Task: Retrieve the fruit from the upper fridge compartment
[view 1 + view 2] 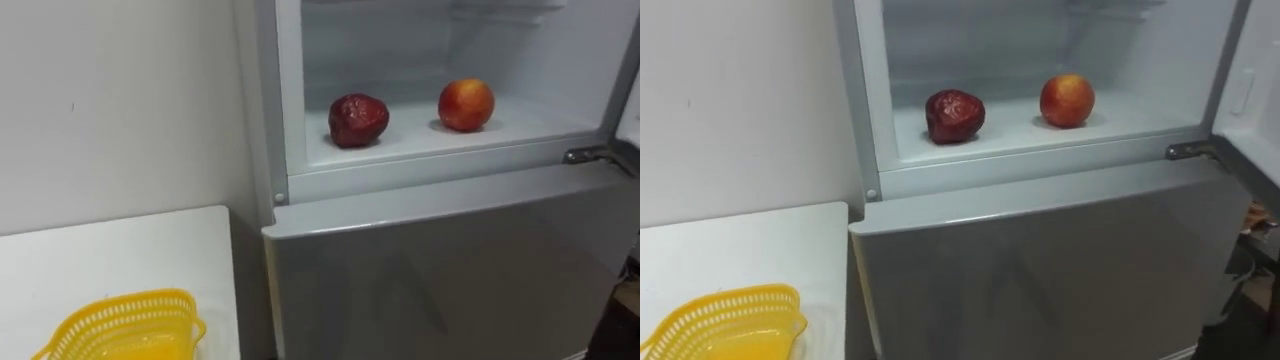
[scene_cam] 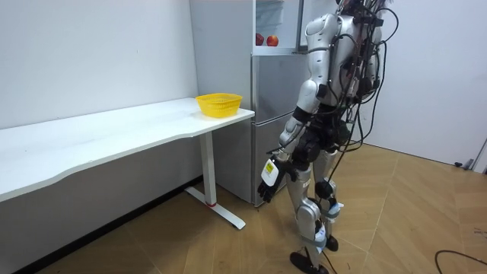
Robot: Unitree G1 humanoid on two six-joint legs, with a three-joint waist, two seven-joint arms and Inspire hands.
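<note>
One dark-red fruit [image 1: 358, 120], one orange-red fruit [image 1: 466, 104] on fridge shelf [image 1: 425, 141]; one yellow basket [image 1: 100, 318].

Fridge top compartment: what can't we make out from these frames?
- Fridge: the space above the fruits is cut off by the eye views' top edge.
- Door: mostly past the eye views' right edge.
- Dark red fruit and orange-red fruit: backs hidden; too small in the room view to tell their kind.
- Basket: cut by the eye views' bottom edge, and its wall hides the inside in the room view.

Bare test room: fridge [image 2: 268, 91], white table [image 2: 114, 131], wood floor [image 2: 415, 217].
</note>
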